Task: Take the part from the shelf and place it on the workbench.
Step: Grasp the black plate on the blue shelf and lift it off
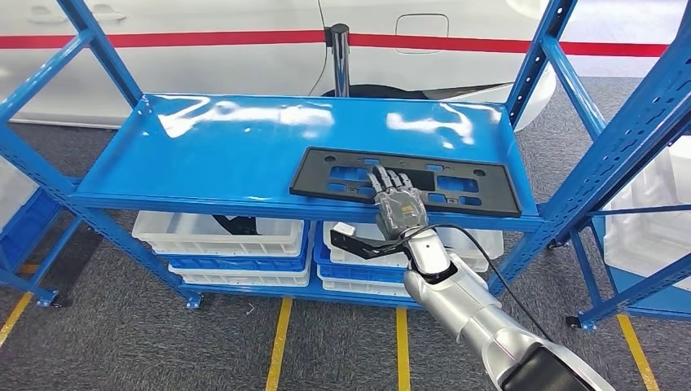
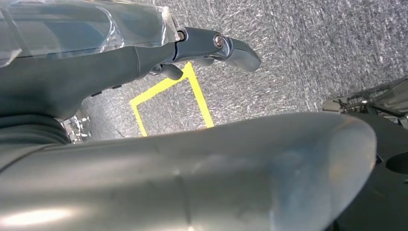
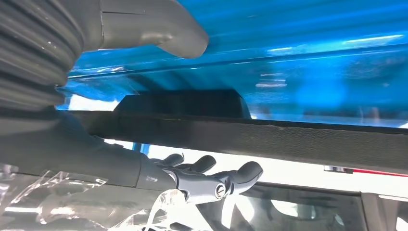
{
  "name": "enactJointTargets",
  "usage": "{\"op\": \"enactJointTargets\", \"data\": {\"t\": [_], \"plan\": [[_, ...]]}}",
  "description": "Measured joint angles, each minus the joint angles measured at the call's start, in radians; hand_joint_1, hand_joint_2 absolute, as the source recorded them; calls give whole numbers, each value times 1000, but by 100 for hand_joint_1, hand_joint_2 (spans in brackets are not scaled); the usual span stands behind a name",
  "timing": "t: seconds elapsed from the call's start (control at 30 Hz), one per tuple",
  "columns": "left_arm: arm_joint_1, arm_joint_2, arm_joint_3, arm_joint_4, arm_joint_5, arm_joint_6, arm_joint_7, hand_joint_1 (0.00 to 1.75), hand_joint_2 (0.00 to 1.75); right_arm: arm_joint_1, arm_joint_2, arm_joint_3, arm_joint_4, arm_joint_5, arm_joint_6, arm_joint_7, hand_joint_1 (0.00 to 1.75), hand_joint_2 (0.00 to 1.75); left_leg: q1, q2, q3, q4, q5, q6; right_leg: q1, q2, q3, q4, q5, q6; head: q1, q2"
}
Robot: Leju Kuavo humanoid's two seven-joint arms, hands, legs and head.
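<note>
While the black part (image 1: 405, 181) lies flat on the blue shelf (image 1: 220, 151), near its front edge on the right side, the right hand (image 1: 397, 204) reaches over that edge with its fingers (image 1: 389, 181) stretched out on top of the part and its thumb (image 3: 159, 31) below the part's edge, not yet closed around it. The left hand (image 2: 211, 45) hangs over grey carpet (image 2: 308, 43), fingers loosely curled, holding nothing. White bins (image 1: 220, 236) sit on the shelf level below.

Nope, can't read any text here. No labels, brand names or numbers legible on anything in these shots.
</note>
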Motion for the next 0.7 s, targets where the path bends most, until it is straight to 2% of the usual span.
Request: {"op": "enactJointTargets", "data": {"t": [0.3,0.57,0.7], "plan": [[0,0,0,0,4,-5,7,0,0,4,1,-19,5,0,36,78,0,175,1,0,1,0,1,-2,1,0,-1,0,1,-2,0,0],[0,0,0,0,4,-8,10,0,0,6,1,-39,20,-3,59,100,0,175,1,0,0,0,2,-3,2,0,-1,0,3,-4,0,0],[0,0,0,0,4,-9,11,0,0,6,2,-45,21,-4,72,105,175,175,2,0,0,0,2,-3,2,0,0,0,3,-4,0,0]]}}
